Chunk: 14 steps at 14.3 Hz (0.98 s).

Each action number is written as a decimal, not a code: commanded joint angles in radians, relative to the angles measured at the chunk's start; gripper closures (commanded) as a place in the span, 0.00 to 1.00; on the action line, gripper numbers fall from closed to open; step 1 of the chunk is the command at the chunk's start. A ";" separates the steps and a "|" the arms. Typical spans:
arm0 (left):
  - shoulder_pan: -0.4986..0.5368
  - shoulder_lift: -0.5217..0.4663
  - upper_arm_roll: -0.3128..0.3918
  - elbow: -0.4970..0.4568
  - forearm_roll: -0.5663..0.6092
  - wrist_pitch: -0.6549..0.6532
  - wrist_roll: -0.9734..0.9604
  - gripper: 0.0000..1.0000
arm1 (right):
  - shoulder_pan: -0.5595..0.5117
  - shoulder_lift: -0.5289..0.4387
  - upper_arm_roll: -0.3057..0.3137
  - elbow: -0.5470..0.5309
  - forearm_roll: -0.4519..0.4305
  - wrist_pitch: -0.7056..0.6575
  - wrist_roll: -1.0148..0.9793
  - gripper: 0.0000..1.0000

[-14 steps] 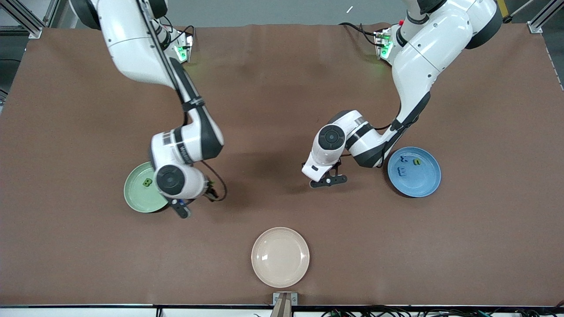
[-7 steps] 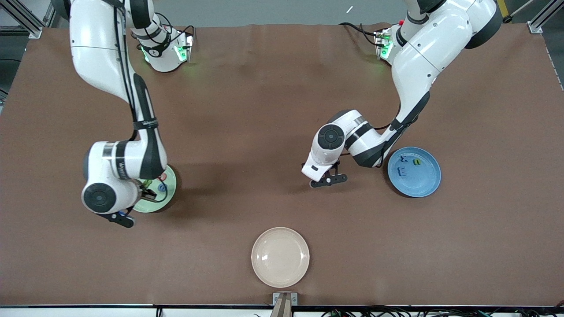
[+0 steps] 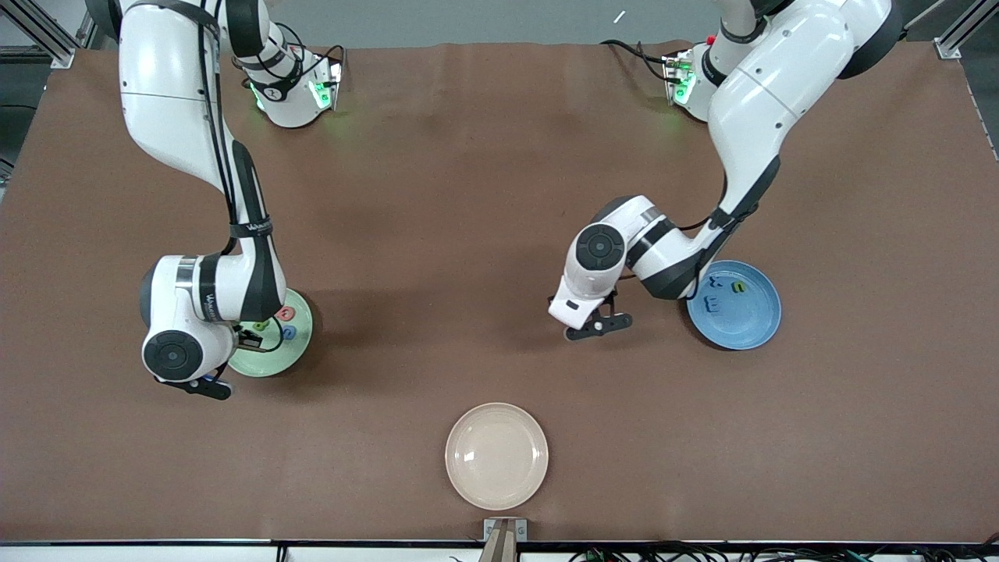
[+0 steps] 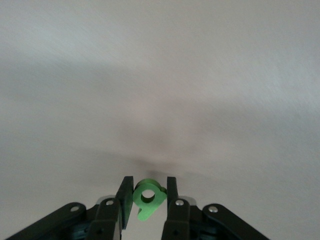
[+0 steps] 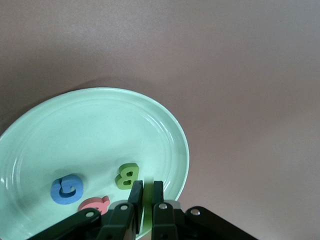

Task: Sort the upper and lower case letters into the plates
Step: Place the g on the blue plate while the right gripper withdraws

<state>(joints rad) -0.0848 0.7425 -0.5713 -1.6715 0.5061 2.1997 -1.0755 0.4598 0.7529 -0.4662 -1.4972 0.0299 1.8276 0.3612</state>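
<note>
Right wrist view, B (image 5: 127,175), G (image 5: 66,188) (foam letters)

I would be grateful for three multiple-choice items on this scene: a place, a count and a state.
1. Where does the cream plate lie among the three plates? A nearest the front camera; B between the arms' bases; C at a table corner.
2. How many letters does the right wrist view show in the mint green plate? A one; B three; C five.
3. How are the left gripper's jaws? A open, empty; B shut on the green 9-like letter; C shut on a blue letter.
Key: 1 A, it shows lowest in the front view; 2 B, green B, blue G and pink Q; 3 B, the left wrist view shows it pinched.
</note>
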 commanded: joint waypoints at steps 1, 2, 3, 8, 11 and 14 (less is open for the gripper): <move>0.136 -0.109 -0.065 -0.077 -0.009 -0.044 0.113 0.89 | -0.001 -0.014 0.003 -0.005 -0.005 -0.001 0.007 0.00; 0.213 -0.126 -0.109 -0.106 -0.008 -0.046 0.150 0.89 | -0.003 -0.014 0.003 -0.003 0.004 -0.001 0.007 0.00; 0.303 -0.144 -0.149 -0.146 -0.008 -0.046 0.210 0.89 | -0.003 -0.014 0.003 -0.003 0.014 -0.001 0.007 0.00; 0.641 -0.167 -0.255 -0.244 0.000 -0.046 0.524 0.89 | -0.001 -0.015 0.003 -0.014 0.071 -0.001 0.010 0.00; 0.718 -0.144 -0.252 -0.244 0.031 -0.037 0.612 0.89 | -0.001 -0.018 0.003 -0.012 0.088 -0.001 0.010 0.00; 0.764 -0.091 -0.252 -0.249 0.120 -0.005 0.626 0.89 | -0.001 -0.053 0.004 -0.006 0.093 -0.005 -0.057 0.00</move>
<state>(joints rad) 0.6579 0.6215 -0.8077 -1.9066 0.5725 2.1647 -0.4541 0.4600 0.7500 -0.4665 -1.4913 0.1094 1.8286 0.3520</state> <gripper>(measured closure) 0.692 0.000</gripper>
